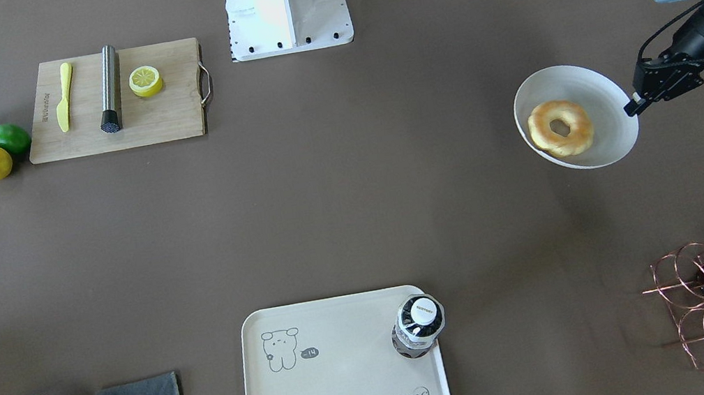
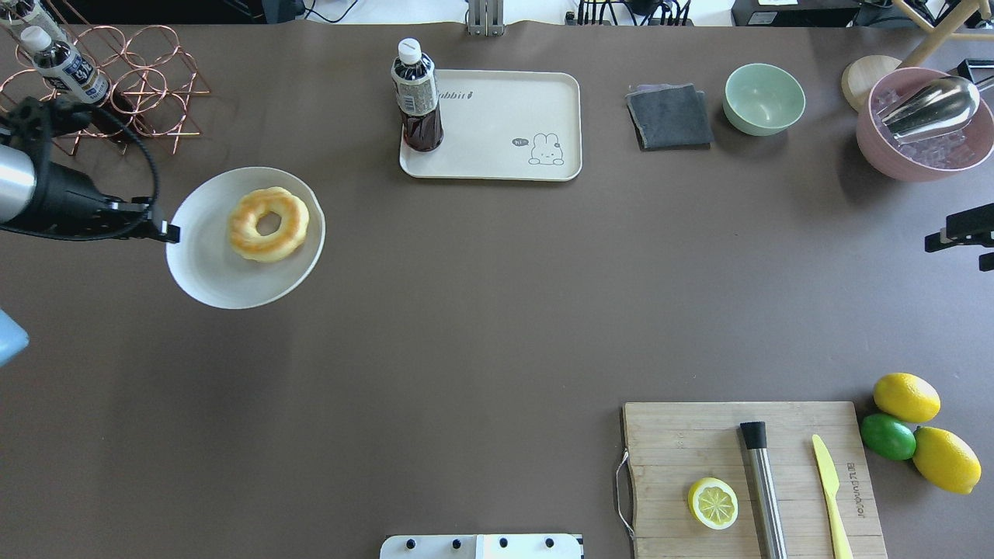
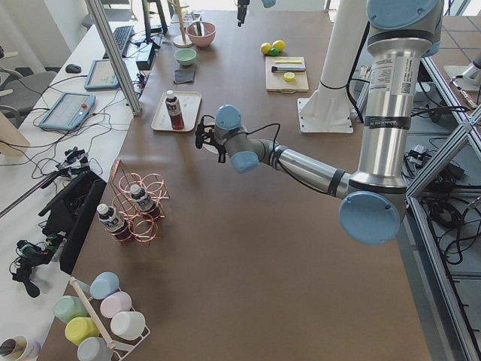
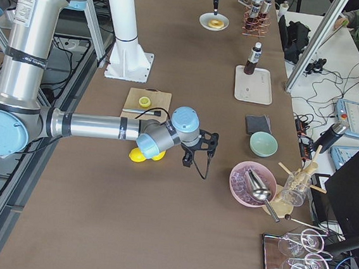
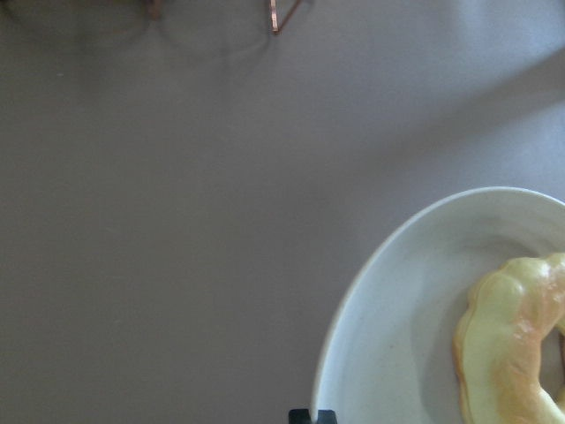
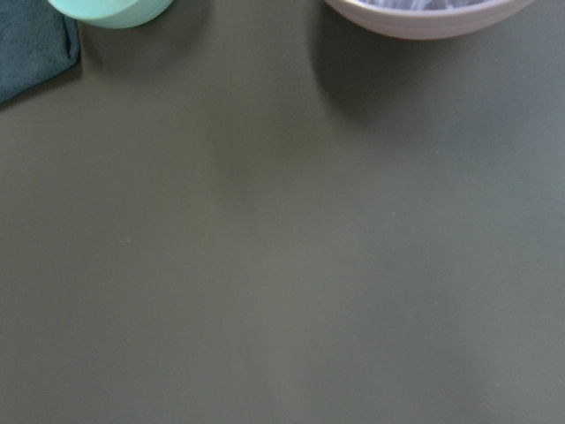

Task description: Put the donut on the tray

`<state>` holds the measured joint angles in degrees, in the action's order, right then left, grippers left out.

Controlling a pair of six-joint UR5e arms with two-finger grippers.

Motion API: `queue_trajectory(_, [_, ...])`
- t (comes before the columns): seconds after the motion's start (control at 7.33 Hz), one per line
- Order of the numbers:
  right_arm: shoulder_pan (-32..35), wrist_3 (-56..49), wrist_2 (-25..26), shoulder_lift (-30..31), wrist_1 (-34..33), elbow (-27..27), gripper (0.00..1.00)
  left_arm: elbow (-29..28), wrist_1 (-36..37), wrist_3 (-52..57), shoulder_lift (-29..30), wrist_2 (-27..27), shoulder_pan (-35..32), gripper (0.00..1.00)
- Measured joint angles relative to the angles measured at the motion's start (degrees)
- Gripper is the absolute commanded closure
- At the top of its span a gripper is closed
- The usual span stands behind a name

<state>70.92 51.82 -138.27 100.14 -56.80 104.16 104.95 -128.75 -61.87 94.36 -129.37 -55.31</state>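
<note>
The golden donut [image 1: 561, 127] lies on a round white plate [image 1: 604, 94] held above the table's left side; both also show in the overhead view, donut [image 2: 268, 223] and plate [image 2: 210, 272]. My left gripper [image 2: 169, 231] has its fingers together at the plate's rim, apparently pinching it; the left wrist view shows the rim [image 5: 353, 300] right at the fingertips. The cream tray [image 1: 346, 382] with the bunny drawing sits at the far middle [image 2: 497, 124]. My right gripper [image 2: 932, 242] hangs over bare table at the right edge, and it is open.
A dark drink bottle [image 2: 417, 97] stands on the tray's corner. A copper wire rack [image 2: 140, 85] with bottles is behind the plate. A grey cloth [image 2: 669, 116], green bowl [image 2: 764, 98], pink ice bowl [image 2: 924, 132] and cutting board [image 2: 753, 473] with lemon half lie on the right.
</note>
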Motion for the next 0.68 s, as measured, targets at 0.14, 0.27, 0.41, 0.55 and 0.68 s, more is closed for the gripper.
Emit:
queue_trajectory(0.14, [-3.06,4.37,0.29,-1.69,-0.50,0.75,0.05,1.78,6.38,-3.57,5.13,4.32,4.90,1.00])
queue_trajectory(0.27, [-5.35,7.73,0.39,-3.13,-0.68,1.77,0.05,3.02,11.96,-6.28,10.02,8.62,8.81,1.00])
queue_trajectory(0.41, [-7.81,13.27,0.55,-4.00,-1.15,4.56,0.05,3.90,18.49,-9.03,15.62,10.85,11.31,1.00])
queue_trajectory(0.55, [-10.52,18.38,1.10,-5.71,-1.46,6.21,0.03,4.09,25.83,-10.50,21.92,12.63,13.27,1.00])
queue_trajectory(0.68, [-13.31,23.20,2.61,-7.97,-1.70,6.83,0.03,3.76,31.18,-11.36,26.79,14.87,15.95,1.00])
